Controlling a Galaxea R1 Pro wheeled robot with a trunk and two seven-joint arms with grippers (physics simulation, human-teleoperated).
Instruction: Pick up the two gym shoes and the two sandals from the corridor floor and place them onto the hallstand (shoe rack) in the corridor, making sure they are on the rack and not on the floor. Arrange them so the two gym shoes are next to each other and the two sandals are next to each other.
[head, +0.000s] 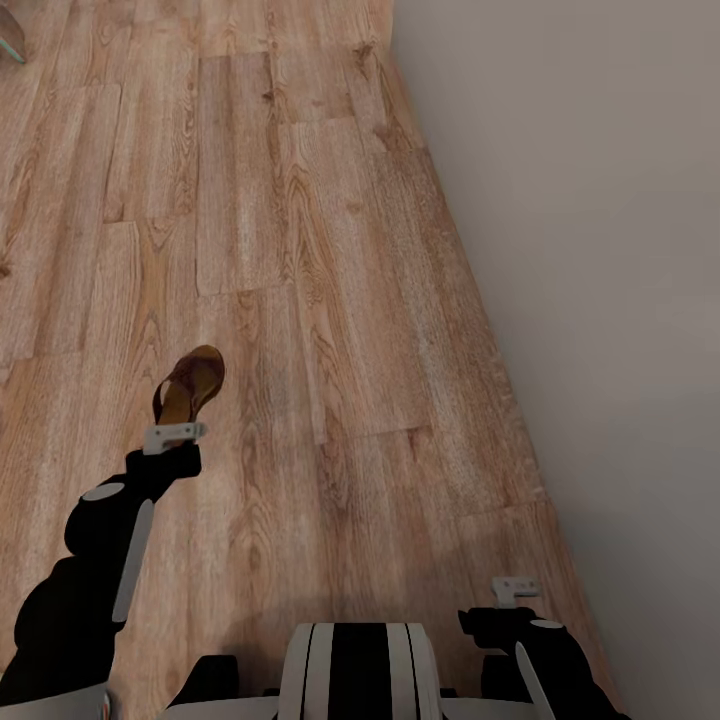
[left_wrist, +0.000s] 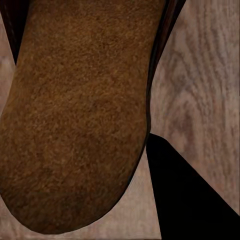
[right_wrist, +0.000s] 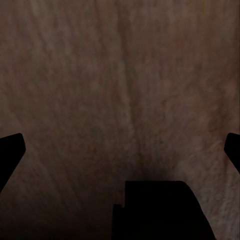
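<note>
One dark brown sandal (head: 191, 384) with a tan footbed sticks out ahead of my left gripper (head: 175, 436), which is shut on its near end and holds it over the corridor floor (head: 300, 250). In the left wrist view the sandal's footbed (left_wrist: 75, 115) sits very close, with one dark finger (left_wrist: 190, 200) beside it and wood planks behind. My right gripper (head: 515, 590) hangs low by the wall. It is open with nothing between its fingers (right_wrist: 11, 150), over shaded floor. A sliver of a gym shoe shows at the near left edge, beside my left arm; the hallstand is out of view.
A plain grey wall (head: 600, 250) runs along the right side of the planks. A small pale grey edge (head: 10, 40) pokes in at the far left corner. My trunk (head: 360, 670) shows at the near edge.
</note>
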